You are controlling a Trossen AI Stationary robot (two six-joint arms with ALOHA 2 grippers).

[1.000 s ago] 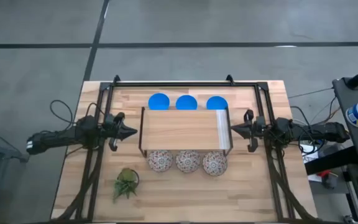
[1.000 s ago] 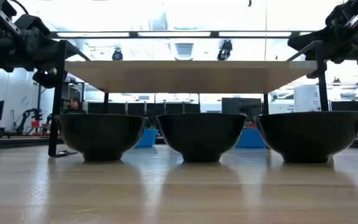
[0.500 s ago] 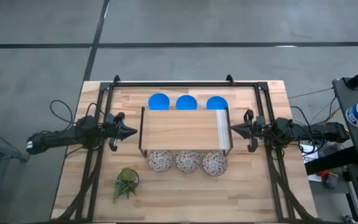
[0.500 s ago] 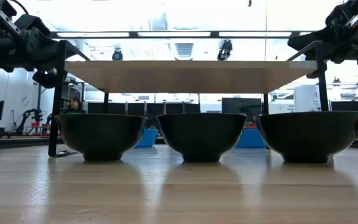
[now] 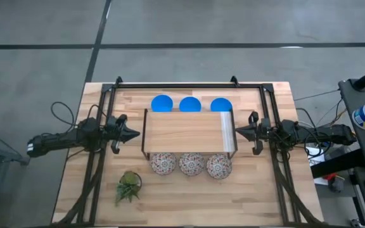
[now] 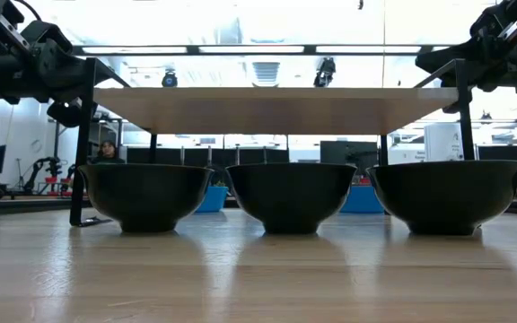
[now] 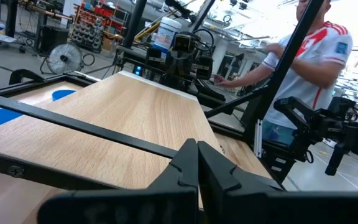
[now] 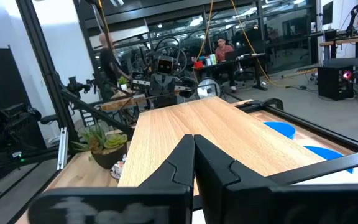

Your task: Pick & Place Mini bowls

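Observation:
Three blue mini bowls [image 5: 162,103], [image 5: 190,104], [image 5: 221,104] stand in a row on the table along the far edge of a raised wooden shelf [image 5: 189,133]. Three patterned mini bowls [image 5: 163,164], [image 5: 191,164], [image 5: 219,166] stand on their bases along its near edge and show as dark bowls [image 6: 290,196] in the low view. My left gripper [image 5: 135,133] hangs shut above the table at the shelf's left end, pointing at it. My right gripper [image 5: 238,132] is shut at the shelf's right end. Both sets of fingers [image 7: 197,149], [image 8: 193,142] are closed on nothing.
A small green plant [image 5: 128,187] sits near the table's near left corner. The shelf stands on thin black legs [image 6: 85,144]. A black frame [image 5: 176,83] runs around the table. A person in a white and red shirt [image 7: 316,56] stands beyond the table's right side.

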